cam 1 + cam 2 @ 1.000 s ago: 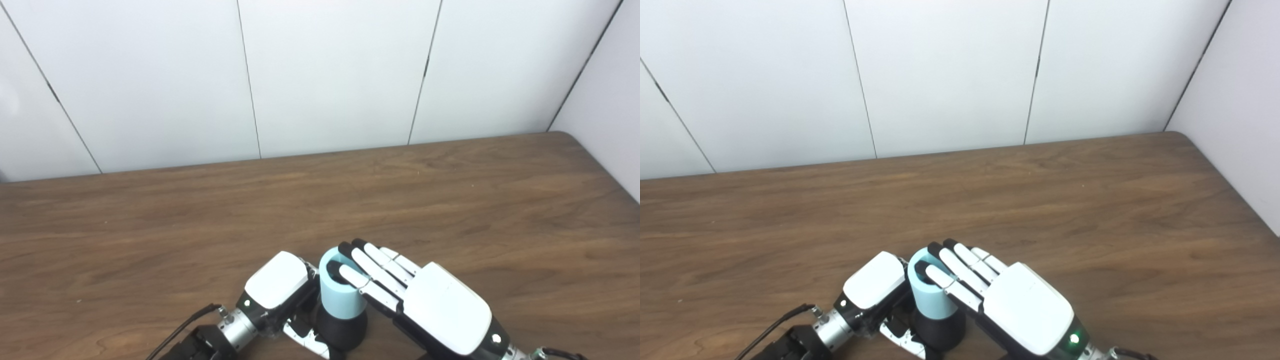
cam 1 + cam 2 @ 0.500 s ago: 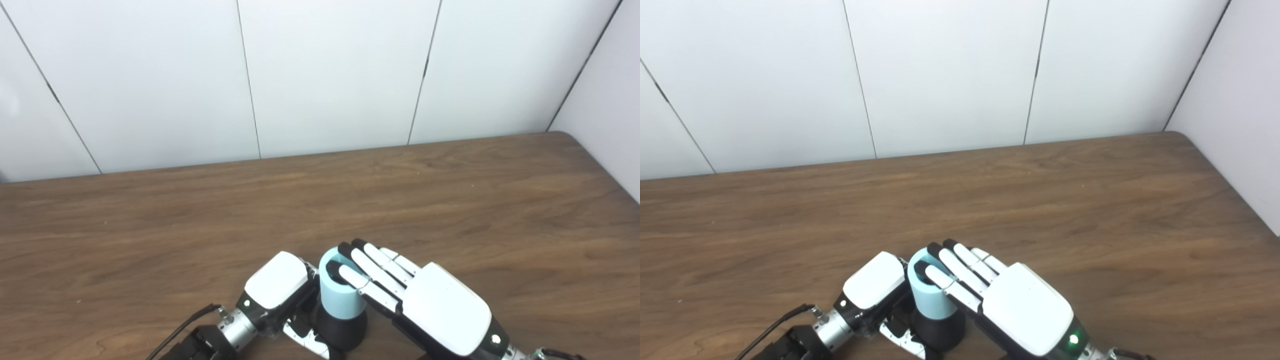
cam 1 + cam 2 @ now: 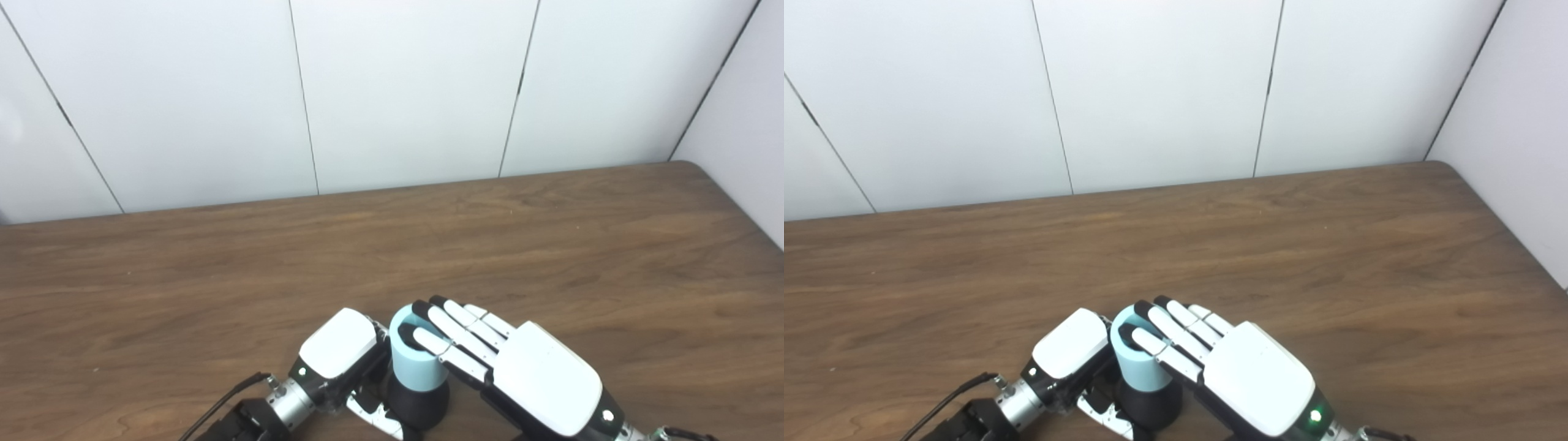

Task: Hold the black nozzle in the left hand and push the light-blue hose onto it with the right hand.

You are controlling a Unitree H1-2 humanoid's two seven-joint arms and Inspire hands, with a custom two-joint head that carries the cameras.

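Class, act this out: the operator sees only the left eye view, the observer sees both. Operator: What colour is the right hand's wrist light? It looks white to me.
Observer: In the right eye view the wrist light on the right hand glows green.
Operator: Does your other view add anything near the light-blue hose?
Observer: Nothing near the light-blue hose; it only shows a longer stretch of the table's right edge along the side wall.
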